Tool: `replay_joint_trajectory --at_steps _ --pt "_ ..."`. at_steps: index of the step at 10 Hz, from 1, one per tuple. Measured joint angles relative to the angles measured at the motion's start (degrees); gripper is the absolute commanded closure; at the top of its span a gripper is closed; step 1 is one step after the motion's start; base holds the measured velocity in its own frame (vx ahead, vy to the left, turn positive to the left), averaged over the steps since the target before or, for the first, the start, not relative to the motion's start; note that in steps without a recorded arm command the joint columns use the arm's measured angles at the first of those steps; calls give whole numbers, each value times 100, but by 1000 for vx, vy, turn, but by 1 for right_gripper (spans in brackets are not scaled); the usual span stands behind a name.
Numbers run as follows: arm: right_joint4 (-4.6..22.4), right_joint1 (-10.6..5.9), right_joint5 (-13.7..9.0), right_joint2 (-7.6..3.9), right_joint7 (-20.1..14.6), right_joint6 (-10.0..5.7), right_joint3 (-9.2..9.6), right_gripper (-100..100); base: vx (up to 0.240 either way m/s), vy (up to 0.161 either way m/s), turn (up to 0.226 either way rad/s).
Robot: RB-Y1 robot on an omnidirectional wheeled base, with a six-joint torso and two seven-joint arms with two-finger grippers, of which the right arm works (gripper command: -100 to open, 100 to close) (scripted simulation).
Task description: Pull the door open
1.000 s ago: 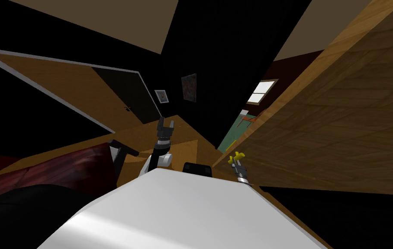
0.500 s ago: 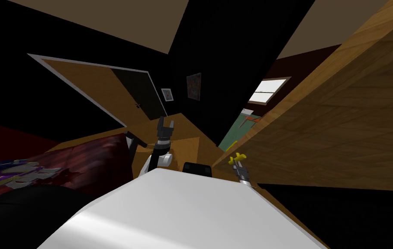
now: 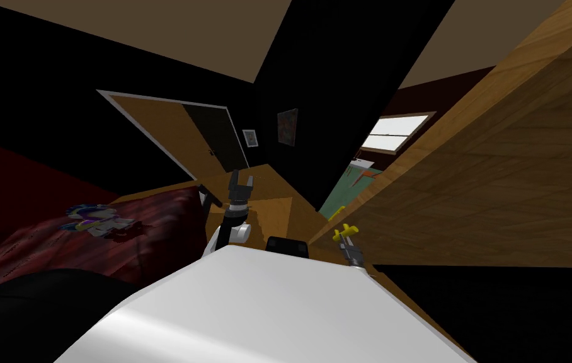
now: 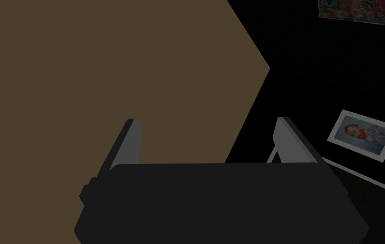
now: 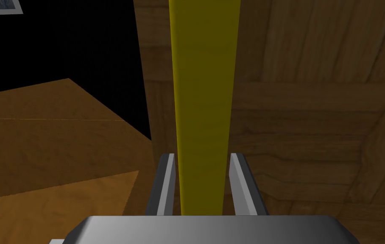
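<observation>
Since a second ago my view has swung round: the far doorway [image 3: 152, 123] now sits nearer the middle, and a colourful toy [image 3: 92, 217] on the dark red bed has come in on the left. The right gripper [image 5: 200, 157] stays at the wooden door [image 3: 505, 170] on my right, jaws closed on its yellow handle [image 5: 203, 84]. The left gripper [image 4: 206, 123] is raised ahead, jaws apart and holding nothing. A window [image 3: 398, 132] shows past the door's edge.
</observation>
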Motion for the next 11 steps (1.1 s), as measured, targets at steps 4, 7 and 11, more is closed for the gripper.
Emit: replay_joint_trajectory --at_steps 4,7,11 --pt "258 -83 120 -131 -226 -246 126 100 -242 -36 120" --pt "382 -107 178 -191 -336 -346 193 100 -163 -25 88" --pt "525 -159 214 -269 -449 -515 255 100 -215 -55 141"
